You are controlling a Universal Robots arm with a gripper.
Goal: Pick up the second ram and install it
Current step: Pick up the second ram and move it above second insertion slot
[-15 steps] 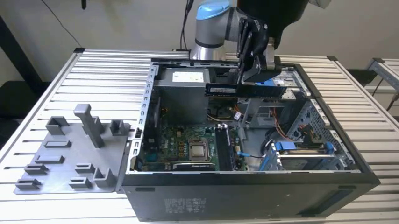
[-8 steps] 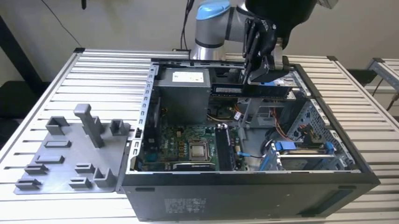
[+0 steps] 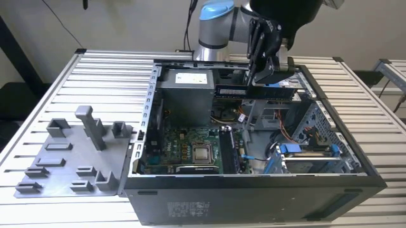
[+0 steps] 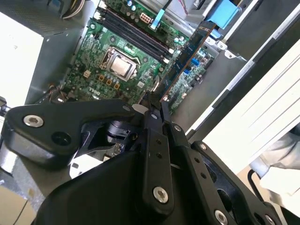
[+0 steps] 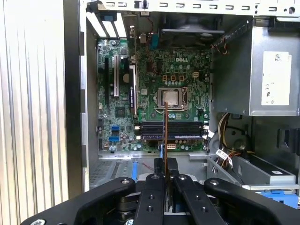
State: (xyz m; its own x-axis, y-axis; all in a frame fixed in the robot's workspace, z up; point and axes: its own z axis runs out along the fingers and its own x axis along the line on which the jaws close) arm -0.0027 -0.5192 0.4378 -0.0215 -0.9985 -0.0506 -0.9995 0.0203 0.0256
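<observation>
Working the arm from my station, I see the slatted metal table [image 3: 57,80] carrying everything, far below the fingers. On it lies the open computer case [image 3: 254,199], side panel off, and the fingers [image 3: 266,71] hang over its open side, near the rim farthest from the exterior camera. A grey plastic fixture plate [image 3: 60,178] with upright posts sits outside the case, well apart from the fingers, toward the exterior view's left.

Inside the case, the grey power supply [image 3: 187,90] stands just beside the fingers but lower. The green motherboard [image 5: 187,70] lies on the case floor well beneath them. Its bare processor [image 5: 170,97] shows in both wrist views [image 4: 122,67], straight out past the fingertips in the first wrist view. The black memory slots [image 5: 183,126] run just beside the processor, between it and the fingers in that view.

The fingers [image 5: 161,166] are closed narrow on the second ram [image 3: 254,91], pinching its flat faces. In the exterior view the stick hangs level and lengthwise under them, clear above the board, touching nothing else. In the first wrist view I see it edge-on as a thin line [image 5: 166,131] running out from between the fingers [image 4: 152,117]. In the second wrist view it reaches away at a slant [image 4: 187,56].
</observation>
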